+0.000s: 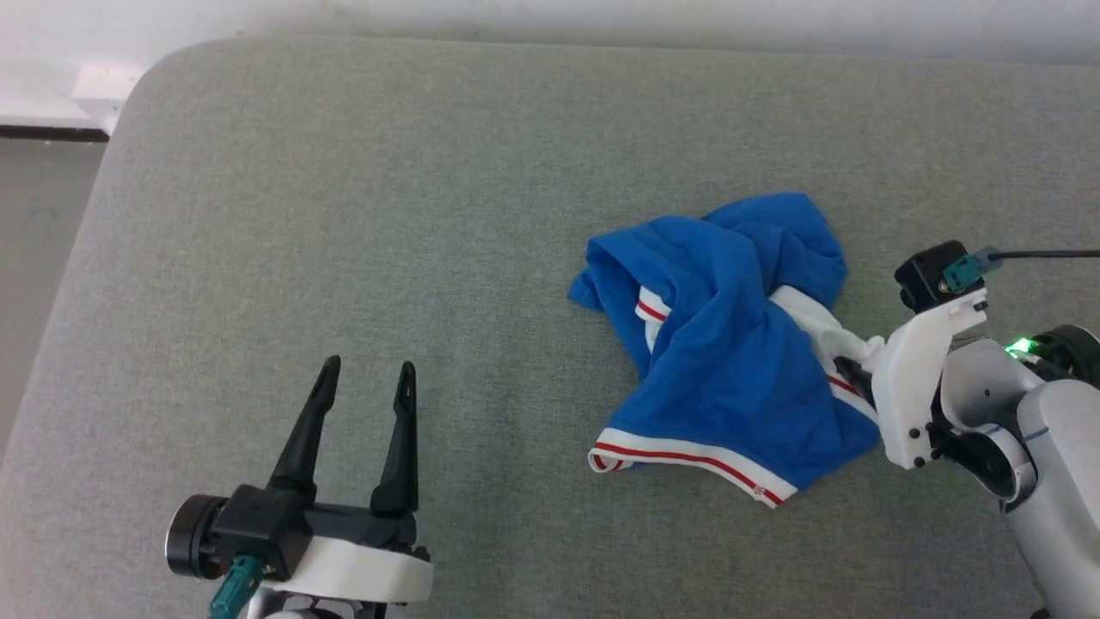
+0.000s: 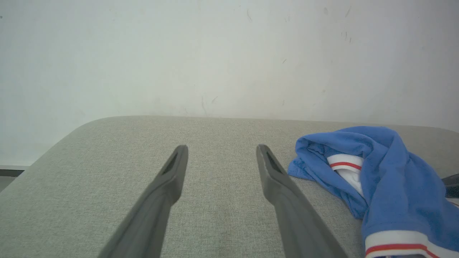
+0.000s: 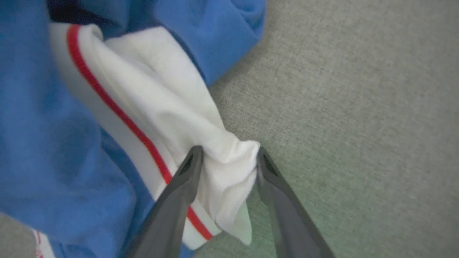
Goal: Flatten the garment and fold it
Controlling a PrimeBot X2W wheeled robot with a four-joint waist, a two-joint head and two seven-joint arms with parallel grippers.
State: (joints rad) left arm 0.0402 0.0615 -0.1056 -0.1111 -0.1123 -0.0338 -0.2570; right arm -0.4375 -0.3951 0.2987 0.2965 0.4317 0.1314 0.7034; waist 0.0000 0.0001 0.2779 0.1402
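Two grippers, one shirt, and only one of them is at it. We mark the shirt as a crumpled blue heap on the right half of the grey cushion, nothing flat. The heap's long axis runs roughly near-to-far in the head view, leaning right at the far end. A red-striped white band lies along its near edge.

Key relation: the shirt lies to the left of the right gripper. That gripper sits at the heap's right edge, fingers pointing left into the cloth. In its wrist view we see the jaws standing wide apart, with a bunched white fold between them touching both fingers. We read that as straddling, not a firm pinch. Whether the cloth is truly held we cannot tell.

The left gripper is well apart from the shirt, at the near left of the cushion. Its jaws are spread wide with nothing between them. From it the shirt lies to the right and a bit farther out.

Our judgement: the right arm is clearly the nearer one. The coming move turns on it clamping that white fold and drawing it rightward, away from the heap, to open it out. The left arm would have to cross bare cushion to reach the heap's left edge.
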